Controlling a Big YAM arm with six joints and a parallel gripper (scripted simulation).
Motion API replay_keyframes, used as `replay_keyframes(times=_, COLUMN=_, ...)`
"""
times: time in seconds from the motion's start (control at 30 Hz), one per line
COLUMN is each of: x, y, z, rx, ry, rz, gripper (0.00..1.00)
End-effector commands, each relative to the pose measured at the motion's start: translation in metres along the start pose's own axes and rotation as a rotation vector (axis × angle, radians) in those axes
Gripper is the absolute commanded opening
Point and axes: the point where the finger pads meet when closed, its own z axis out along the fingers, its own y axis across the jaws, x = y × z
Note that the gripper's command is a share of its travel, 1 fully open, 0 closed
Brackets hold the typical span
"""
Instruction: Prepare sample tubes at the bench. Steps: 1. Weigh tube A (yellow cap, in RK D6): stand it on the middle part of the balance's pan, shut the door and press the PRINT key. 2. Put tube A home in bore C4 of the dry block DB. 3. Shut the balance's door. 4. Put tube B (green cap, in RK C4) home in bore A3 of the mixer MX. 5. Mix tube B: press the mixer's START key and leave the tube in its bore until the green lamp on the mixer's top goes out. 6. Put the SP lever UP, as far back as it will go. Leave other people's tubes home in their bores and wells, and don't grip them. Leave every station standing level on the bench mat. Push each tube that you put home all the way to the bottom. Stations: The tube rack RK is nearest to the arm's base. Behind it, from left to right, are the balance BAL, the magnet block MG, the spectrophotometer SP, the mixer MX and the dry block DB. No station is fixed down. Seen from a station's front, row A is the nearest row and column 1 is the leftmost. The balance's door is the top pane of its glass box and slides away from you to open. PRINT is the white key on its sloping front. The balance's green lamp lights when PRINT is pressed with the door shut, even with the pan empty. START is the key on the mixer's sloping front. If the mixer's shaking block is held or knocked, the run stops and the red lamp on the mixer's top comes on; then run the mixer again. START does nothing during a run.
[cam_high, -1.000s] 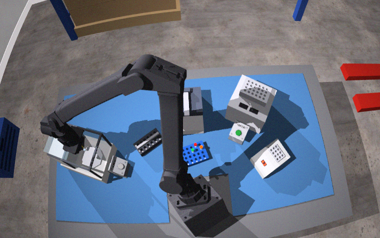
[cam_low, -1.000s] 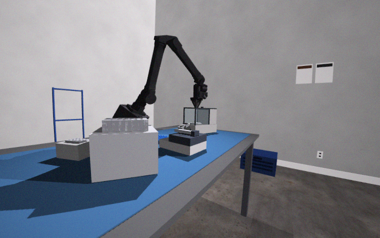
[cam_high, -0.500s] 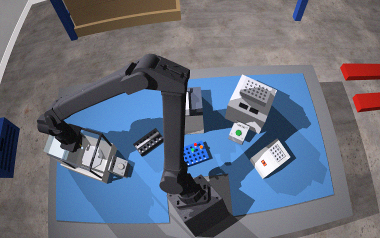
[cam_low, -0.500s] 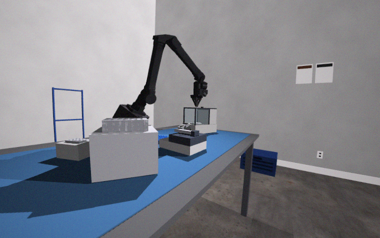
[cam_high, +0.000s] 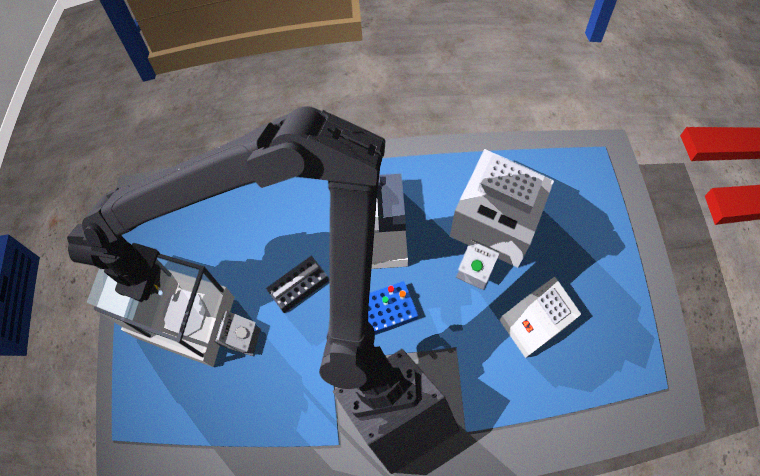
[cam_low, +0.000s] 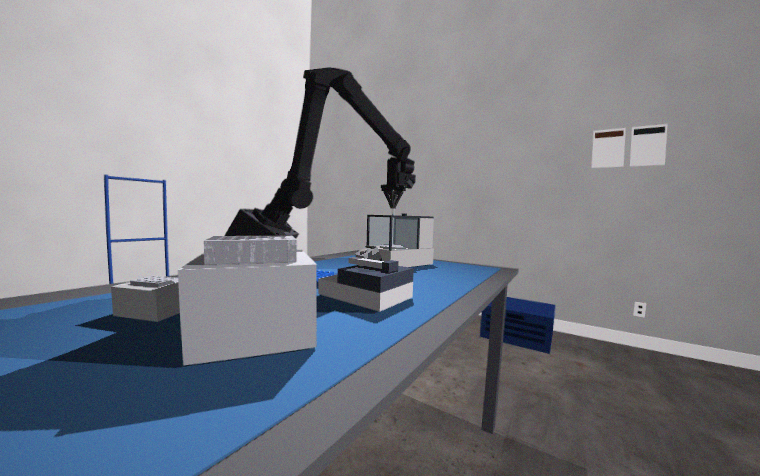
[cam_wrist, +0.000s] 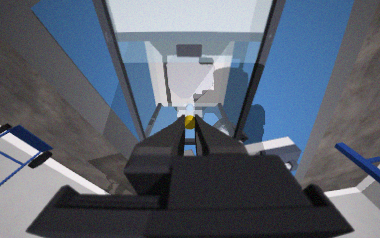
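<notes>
The balance (cam_high: 212, 356) (cam_low: 417, 256) (cam_wrist: 195, 106) offers a way in through its open top, flanked by dark frame bars (cam_high: 192, 302) (cam_wrist: 255, 90); the slid-back glass door (cam_high: 114, 296) (cam_wrist: 190, 22) blocks the far side.

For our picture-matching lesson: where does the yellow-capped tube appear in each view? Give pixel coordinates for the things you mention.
Top: yellow-capped tube (cam_high: 159, 290) (cam_wrist: 190, 122), left, beside the gripper (cam_high: 155, 289) (cam_low: 393, 207) (cam_wrist: 189, 119).
Exterior: cap not discernible.
Wrist: centre, between the fingertips.
Shared landmark: glass-boxed balance (cam_high: 211, 358) (cam_low: 412, 257) (cam_wrist: 226, 36).

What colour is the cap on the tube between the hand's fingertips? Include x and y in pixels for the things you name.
Yellow; the cap (cam_wrist: 190, 122) shows best in the wrist view.
</notes>
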Motion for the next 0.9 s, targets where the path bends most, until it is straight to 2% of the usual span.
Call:
replay_keyframes(times=0.0, x=-0.016, y=-0.005, z=-0.032, rx=-0.010, ry=-0.056, rz=0.031, gripper=0.09)
replay_keyframes(times=0.2, x=-0.016, y=-0.002, z=-0.036, rx=-0.009, ry=-0.042, rz=0.024, gripper=0.09)
replay_keyframes(times=0.3, x=-0.010, y=-0.003, z=-0.041, rx=-0.009, ry=-0.039, rz=0.023, gripper=0.09)
replay_keyframes(times=0.37, x=-0.016, y=-0.004, z=-0.048, rx=-0.010, ry=-0.050, rz=0.029, gripper=0.09)
replay_keyframes(times=0.43, x=-0.016, y=-0.004, z=-0.048, rx=-0.010, ry=-0.050, rz=0.029, gripper=0.09)
replay_keyframes(times=0.5, x=-0.014, y=-0.002, z=-0.043, rx=-0.007, ry=-0.031, rz=0.022, gripper=0.09)
replay_keyframes(times=0.53, x=-0.005, y=0.001, z=-0.034, rx=-0.003, ry=-0.008, rz=0.013, gripper=0.09)
replay_keyframes(times=0.6, x=-0.004, y=0.001, z=-0.033, rx=-0.003, ry=-0.005, rz=0.011, gripper=0.09)
replay_keyframes(times=0.63, x=-0.009, y=-0.003, z=-0.036, rx=-0.004, ry=-0.022, rz=0.018, gripper=0.09)
replay_keyframes(times=0.7, x=-0.009, y=-0.003, z=-0.036, rx=-0.004, ry=-0.022, rz=0.018, gripper=0.09)
replay_keyframes(times=0.73, x=-0.023, y=-0.023, z=-0.051, rx=0.007, ry=-0.081, rz=0.094, gripper=0.09)
replay_keyframes(times=0.8, x=-0.030, y=-0.039, z=-0.056, rx=0.024, ry=-0.113, rz=0.153, gripper=0.09)
replay_keyframes(times=0.87, x=-0.036, y=-0.053, z=-0.061, rx=0.025, ry=-0.120, rz=0.142, gripper=0.09)
